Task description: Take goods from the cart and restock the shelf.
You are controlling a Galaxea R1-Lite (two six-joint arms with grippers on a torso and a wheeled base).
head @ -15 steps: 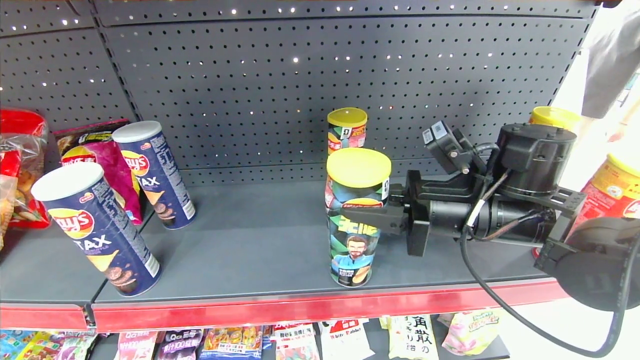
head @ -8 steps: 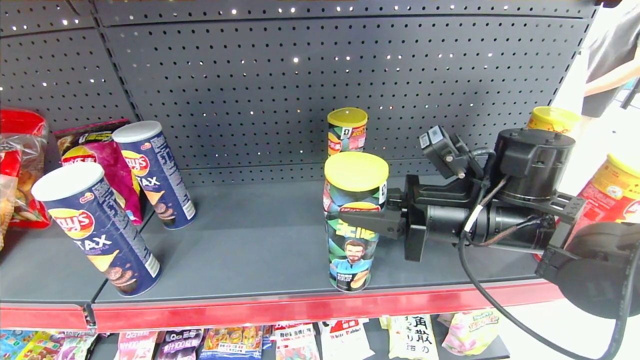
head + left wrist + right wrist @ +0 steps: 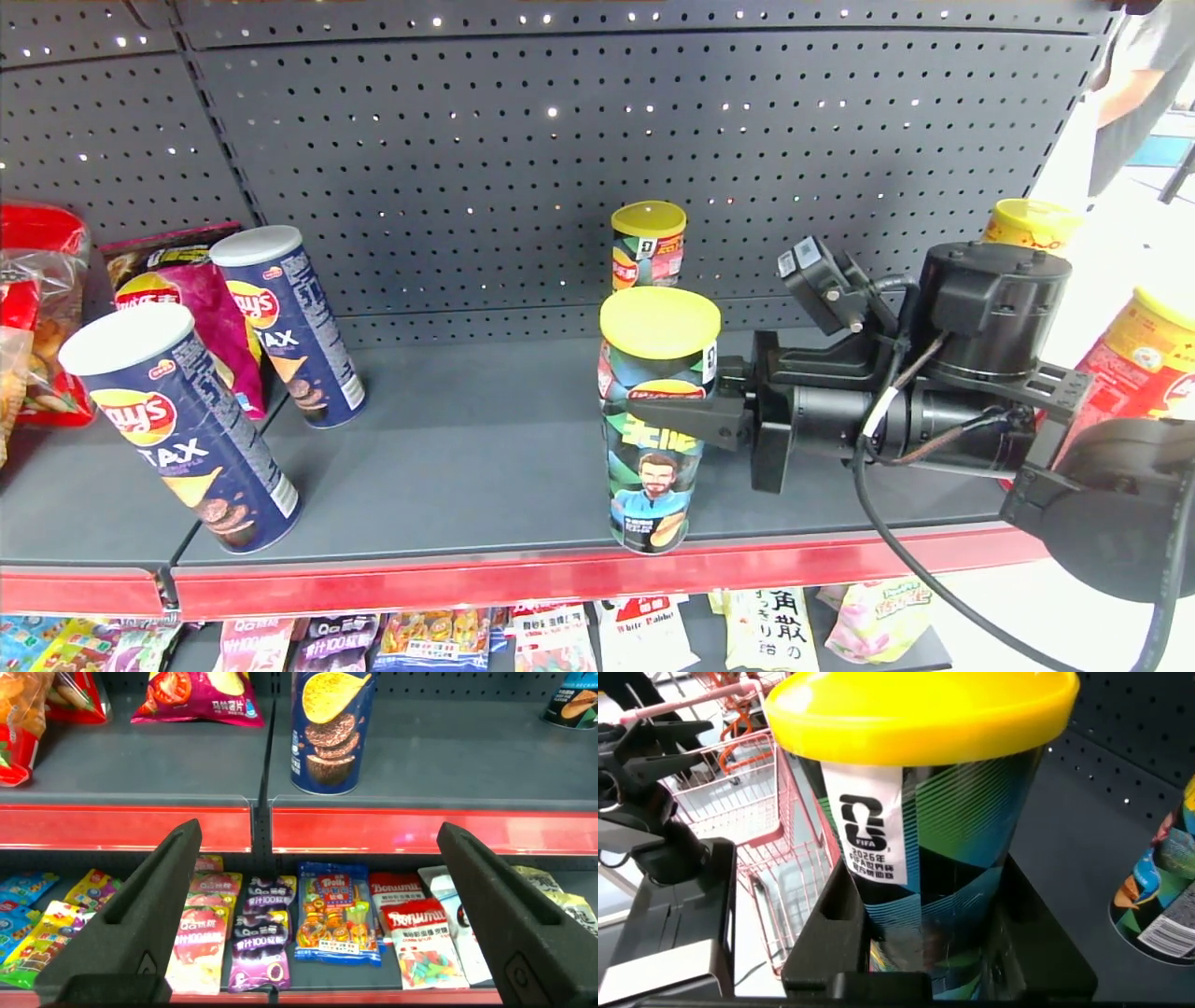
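Note:
My right gripper point(image 3: 672, 399) is shut on a tall chip can with a yellow lid point(image 3: 653, 411), gripping it about mid-height. The can is upright with its base at the shelf's red front lip point(image 3: 420, 583); I cannot tell whether it rests on the shelf. From the right wrist the can point(image 3: 924, 840) stands between the fingers of that gripper point(image 3: 929, 943), and the pink cart point(image 3: 738, 803) shows behind it. A matching can point(image 3: 648, 245) stands at the back panel. My left gripper point(image 3: 318, 905) is open in front of the shelf edge.
Two blue chip cans point(image 3: 177, 425) point(image 3: 288, 322) stand at the shelf's left, with snack bags behind them. Red cans point(image 3: 1148, 364) stand to the right of my arm. Grey shelf floor point(image 3: 467, 457) lies bare between the blue cans and the held can. Bags point(image 3: 336, 915) fill the lower shelf.
My right gripper has carried the yellow-lidded can slightly left and down toward the shelf's front lip. The other cans have not moved.

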